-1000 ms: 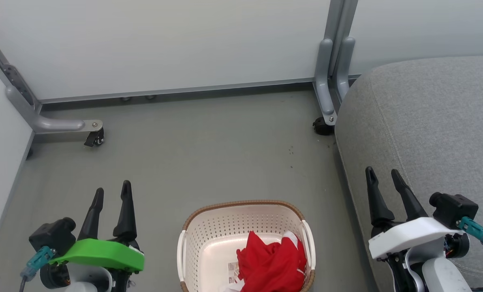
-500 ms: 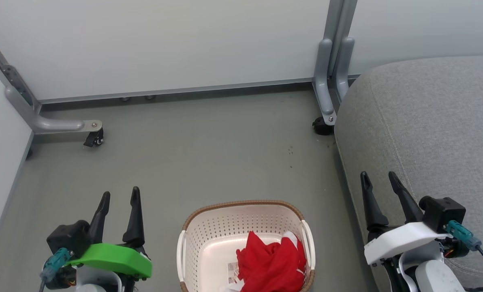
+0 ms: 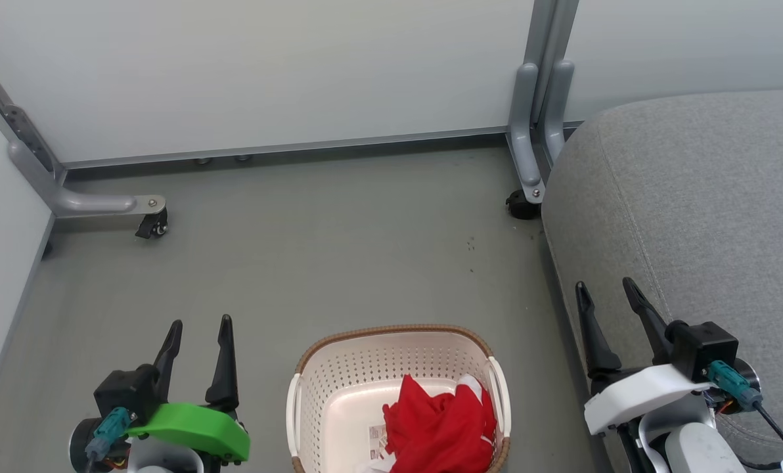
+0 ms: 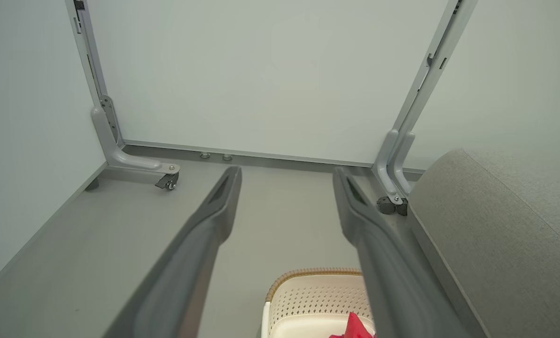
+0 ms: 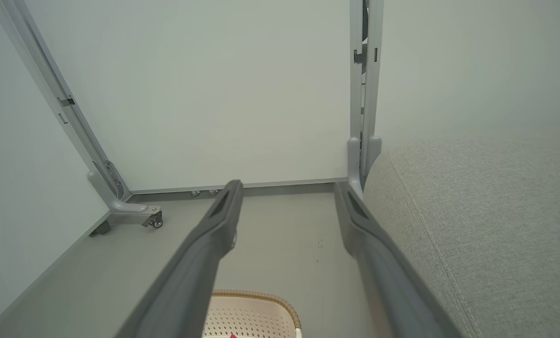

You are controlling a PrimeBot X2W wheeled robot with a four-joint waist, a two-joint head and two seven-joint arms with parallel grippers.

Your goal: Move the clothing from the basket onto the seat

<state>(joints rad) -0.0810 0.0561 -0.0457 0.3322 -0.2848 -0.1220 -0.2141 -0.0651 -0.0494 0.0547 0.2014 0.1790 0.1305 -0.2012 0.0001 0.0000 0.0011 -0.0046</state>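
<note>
Left pincer [image 3: 201,322] and right pincer [image 3: 604,284] gape empty; crumpled red clothing [image 3: 441,420] sits in perforated basket [image 3: 365,361], woven grey seat [image 3: 693,197] beside.

- Head cam: high up, facing forward and down; floor [image 3: 339,263] mid-frame, basket [image 3: 391,361] at bottom edge, seat [image 3: 693,197] right.
- Left wrist cam: low, facing the back panel [image 4: 261,84], left of basket.
- Right wrist cam: same heading, close beside seat.
- All three share back panel, caster foot [image 3: 152,223], basket's far rim, seat corner.
</note>
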